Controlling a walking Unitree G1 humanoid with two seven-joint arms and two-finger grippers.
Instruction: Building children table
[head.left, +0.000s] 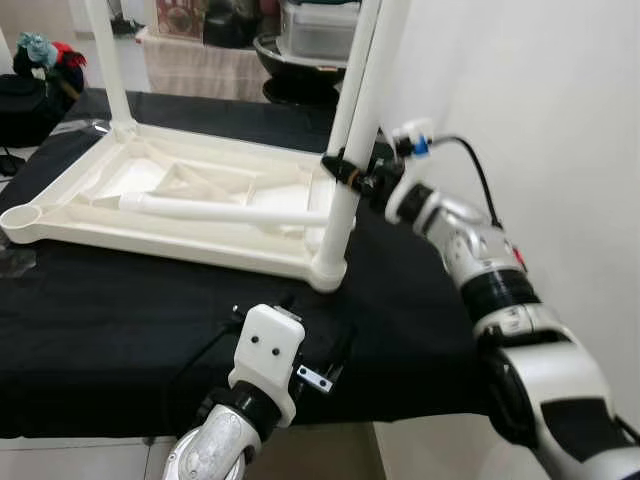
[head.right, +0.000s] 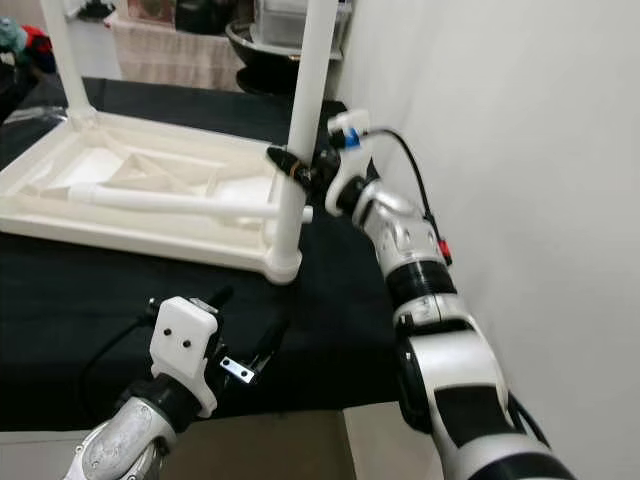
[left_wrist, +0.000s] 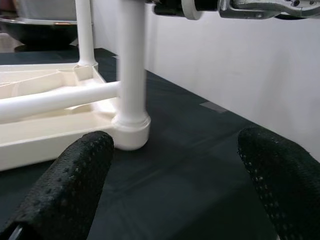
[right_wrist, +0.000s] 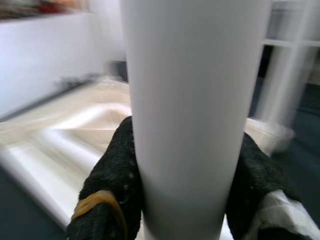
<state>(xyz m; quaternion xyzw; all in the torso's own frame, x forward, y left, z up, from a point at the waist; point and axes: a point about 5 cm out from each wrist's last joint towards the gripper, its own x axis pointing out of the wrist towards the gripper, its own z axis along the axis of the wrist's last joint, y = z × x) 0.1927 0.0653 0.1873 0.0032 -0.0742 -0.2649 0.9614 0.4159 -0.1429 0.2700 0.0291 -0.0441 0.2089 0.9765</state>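
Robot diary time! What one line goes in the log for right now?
right end effector: shut on upright white leg in tabletop corner socket | left end effector: open, above black cloth | loose leg: lying on upturned tabletop

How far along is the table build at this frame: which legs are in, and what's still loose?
The tabletop lies upside down on the black cloth. Three legs stand in corner sockets, including the far-left leg. In hand: the right gripper is shut on the near-right leg, standing in its socket. Left: one loose leg lies across the underside, and the near-left socket is empty. The left gripper is open.
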